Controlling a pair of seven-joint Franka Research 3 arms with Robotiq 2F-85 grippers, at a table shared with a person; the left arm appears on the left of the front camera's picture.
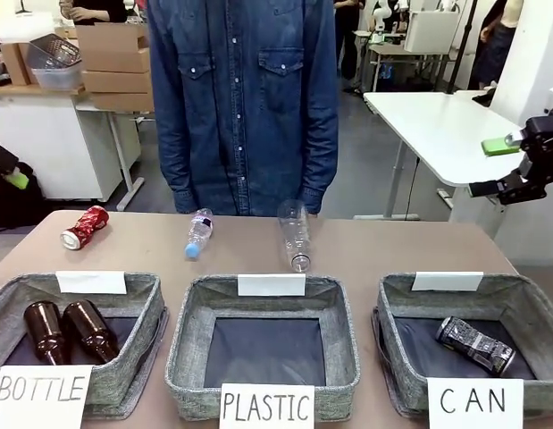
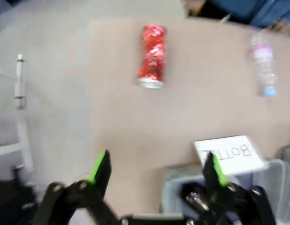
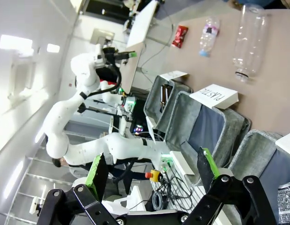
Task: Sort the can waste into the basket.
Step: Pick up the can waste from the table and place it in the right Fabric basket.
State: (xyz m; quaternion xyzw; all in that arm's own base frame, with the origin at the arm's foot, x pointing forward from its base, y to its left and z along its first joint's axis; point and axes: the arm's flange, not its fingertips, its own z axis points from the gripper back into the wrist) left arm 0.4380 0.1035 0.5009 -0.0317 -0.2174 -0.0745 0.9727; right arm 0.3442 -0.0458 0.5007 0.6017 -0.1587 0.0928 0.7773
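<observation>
in the lower right of the front view, the dark patterned crushed can (image 1: pixel 475 345) lies on its side on the dark bottom of the grey basket (image 1: pixel 510 284), behind the "can" card (image 1: pixel 475 402). the red crushed can (image 1: pixel 84 227) lies on the bare table (image 1: pixel 392 250) at centre left, beyond the "bottle" basket (image 1: pixel 140 281), well apart from the grey basket.

left wrist view: red crushed can (image 2: pixel 152 56) at upper centre, silver end toward the camera, nothing touching it. left gripper (image 2: pixel 157 168) at the bottom, fingers apart, nothing between them; "bottle" card (image 2: pixel 229 153) just beside one finger.

right gripper (image 1: pixel 495 167) at the right edge of the front view, held above table level, fingers apart, holding nothing; right wrist view agrees, right gripper (image 3: pixel 152 168) spread wide.

small plastic bottle (image 1: pixel 197 234) and larger clear bottle (image 1: pixel 296 234) lie on the table beyond the "plastic" basket (image 1: pixel 321 282). two brown glass bottles (image 1: pixel 71 331) lie in the "bottle" basket. person in a denim shirt (image 1: pixel 245 98) stands at the far edge.
</observation>
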